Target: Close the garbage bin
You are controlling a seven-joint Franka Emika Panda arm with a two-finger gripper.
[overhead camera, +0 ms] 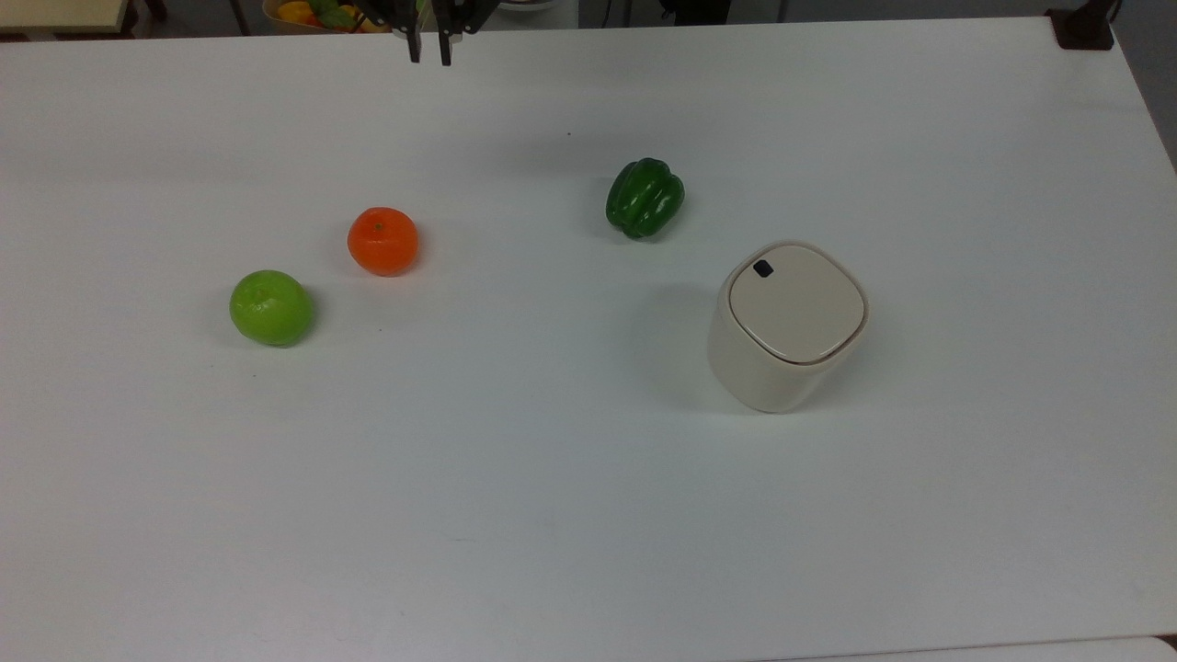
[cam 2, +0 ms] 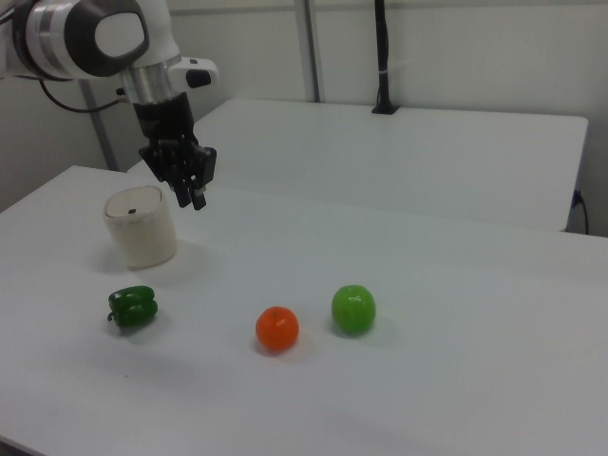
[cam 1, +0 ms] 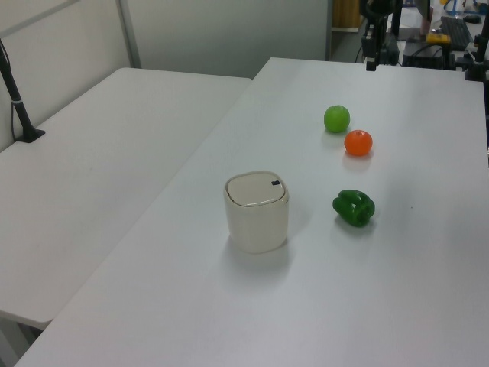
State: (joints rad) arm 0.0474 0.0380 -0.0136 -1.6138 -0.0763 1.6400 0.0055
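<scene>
The garbage bin (overhead camera: 786,326) stands upright on the white tabletop (overhead camera: 552,478), its flat lid down and level with the rim, the small black mark (overhead camera: 762,268) at one corner of the lid. Taking the bin as my landmark: the green pepper (overhead camera: 645,197) lies near it, toward the top view's upper left; the orange fruit (overhead camera: 382,241) and the green fruit (overhead camera: 271,307) sit well apart from it, further to the top view's left. Bare tabletop runs from the bin to the near and right edges in the top view.

My pincer (overhead camera: 429,41) hangs above the far edge of the tabletop, well apart from the bin, pointing down. Its fingers (overhead camera: 446,46) stand slightly apart with a narrow gap, holding nothing.
</scene>
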